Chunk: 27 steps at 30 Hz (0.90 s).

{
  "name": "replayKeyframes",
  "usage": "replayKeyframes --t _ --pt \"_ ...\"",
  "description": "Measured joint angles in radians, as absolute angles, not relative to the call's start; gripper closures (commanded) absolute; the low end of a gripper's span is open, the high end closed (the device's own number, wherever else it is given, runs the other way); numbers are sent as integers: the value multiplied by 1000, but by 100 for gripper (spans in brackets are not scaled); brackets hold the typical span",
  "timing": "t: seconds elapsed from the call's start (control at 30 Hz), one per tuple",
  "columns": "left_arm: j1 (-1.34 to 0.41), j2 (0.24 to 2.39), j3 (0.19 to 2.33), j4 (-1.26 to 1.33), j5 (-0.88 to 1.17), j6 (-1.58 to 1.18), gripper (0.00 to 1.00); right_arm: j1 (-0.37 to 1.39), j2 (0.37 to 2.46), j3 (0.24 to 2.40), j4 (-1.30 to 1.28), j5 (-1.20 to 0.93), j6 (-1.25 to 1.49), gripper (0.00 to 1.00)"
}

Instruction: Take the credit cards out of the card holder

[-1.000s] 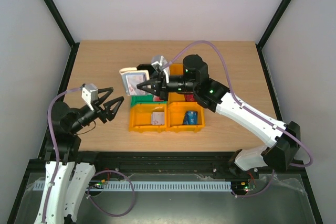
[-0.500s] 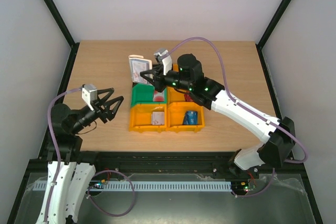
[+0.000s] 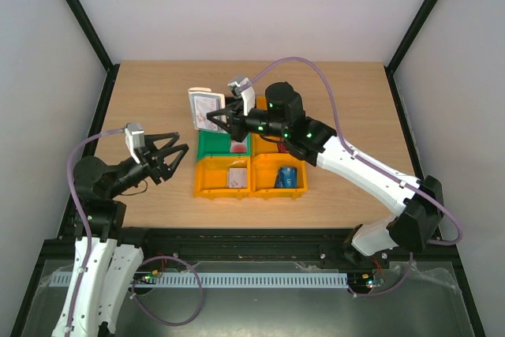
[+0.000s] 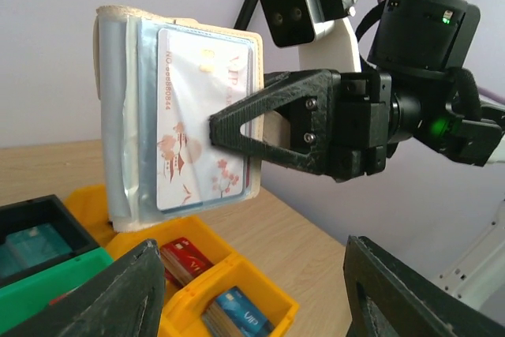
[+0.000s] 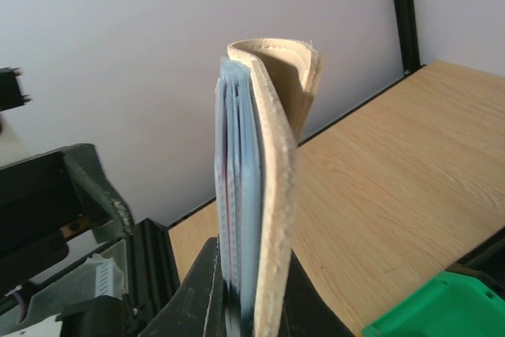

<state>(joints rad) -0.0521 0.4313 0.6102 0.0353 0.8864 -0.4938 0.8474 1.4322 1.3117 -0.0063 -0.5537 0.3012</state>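
- The right gripper [image 3: 215, 120] pinches the small, flat, pale grey-blue card holder with tan edges [image 3: 203, 108] by one side edge; its jaws are almost closed on it.
- The card holder is up in the air by the far side of the green plastic bin [image 3: 221, 145]; it stands tall, with its long side going up and down.
- A white-pink plastic credit card [image 4: 201, 116] sits behind the clear front; that flat front faces the left gripper [image 3: 177, 155].
- The left gripper is empty, with its two fingers spread wide; it waits high above the front left of the wooden table [image 3: 150, 100], well apart from the card holder.
- The card holder is ahead of the left gripper, at about the same height and a bit to its right; I think this free hand must reach in for the card.
- I cannot tell which edge of the pocket is open.
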Motion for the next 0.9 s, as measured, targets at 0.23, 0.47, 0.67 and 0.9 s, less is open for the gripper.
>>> replayKeyframes --t 0.23,0.47,0.67,0.9 --pt "-78 471 610 112 916 -572 46 877 1433 1312 23 -626 300 98" --pt "-94 488 610 137 913 -610 46 900 1433 1312 83 -731 300 98" --pt "-96 484 610 189 919 -664 47 889 1433 1312 126 -795 301 98" --pt "-96 484 610 212 937 -675 52 888 1439 1312 155 -807 326 98"
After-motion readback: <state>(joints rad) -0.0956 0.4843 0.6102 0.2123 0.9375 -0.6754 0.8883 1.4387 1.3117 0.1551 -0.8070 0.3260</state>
